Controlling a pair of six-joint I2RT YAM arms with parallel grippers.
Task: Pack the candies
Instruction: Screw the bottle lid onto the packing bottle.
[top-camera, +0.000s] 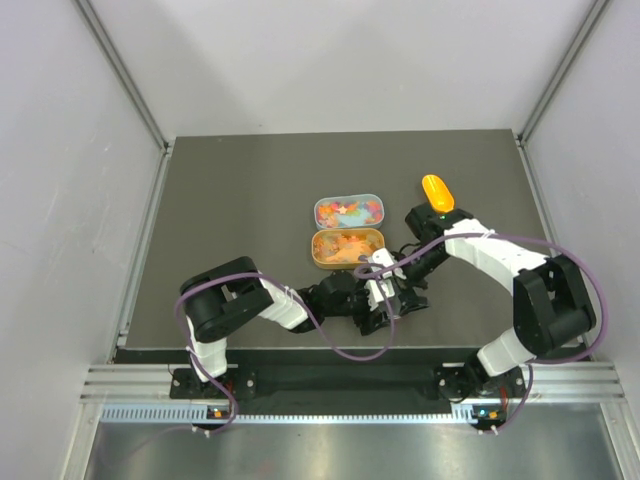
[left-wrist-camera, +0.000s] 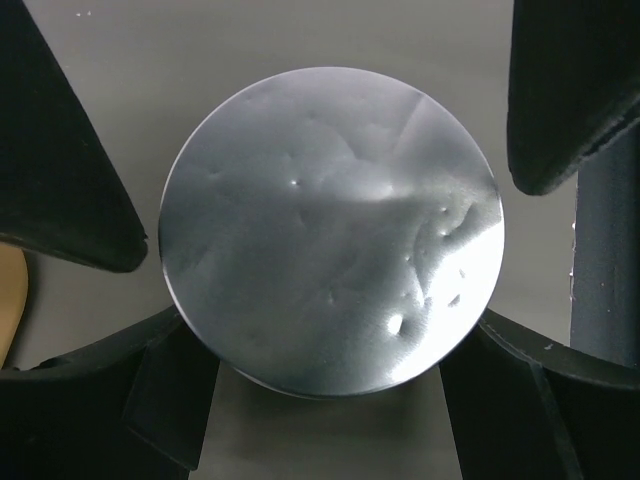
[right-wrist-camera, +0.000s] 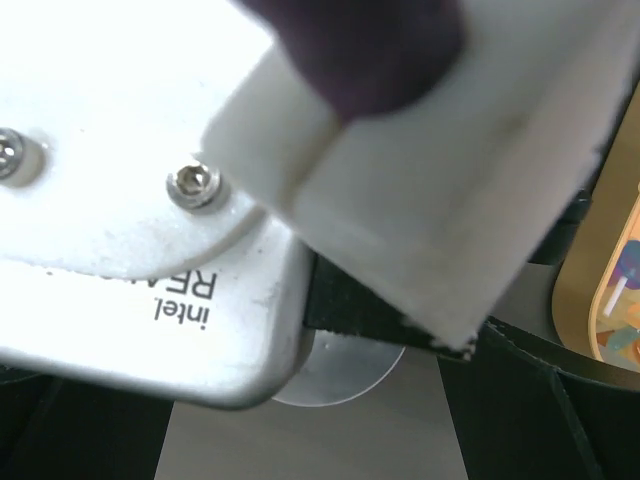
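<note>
**Item 1, candies** (top-camera: 348, 209). Tiny loose sweets in red, orange, yellow, green and pink. They fill 2 open oblong tins at mid-desk (top-camera: 230, 200). The far tin (top-camera: 349, 196) shows the full colour mix. The near tin (top-camera: 313, 250), gold inside, reads mostly orange from above, and single pieces are too small to tell apart.

**Bearing.** Both tins lie ahead of my end effectors, away from my bases. Their long axes run left to right, and they sit side by side along their long edges.

**Item 2, right end effector** (top-camera: 388, 272). Fingers apart, with nothing seen clamped. It hovers just beside the near tin's near right corner and directly over my left wrist. It is the nearer of my 2 to the candies.

**Item 3, left end effector** (top-camera: 378, 318). It sits low, toward the desk's near edge. Its fingers stand wide on either side of a round silvery disc (left-wrist-camera: 330, 230). I cannot tell whether they press its rim.

**Item 4, orange scoop** (top-camera: 437, 192). It lies right of the far tin, closer to my right arm than my left.

**Note.** The coming reach looks best suited to my right side.
</note>
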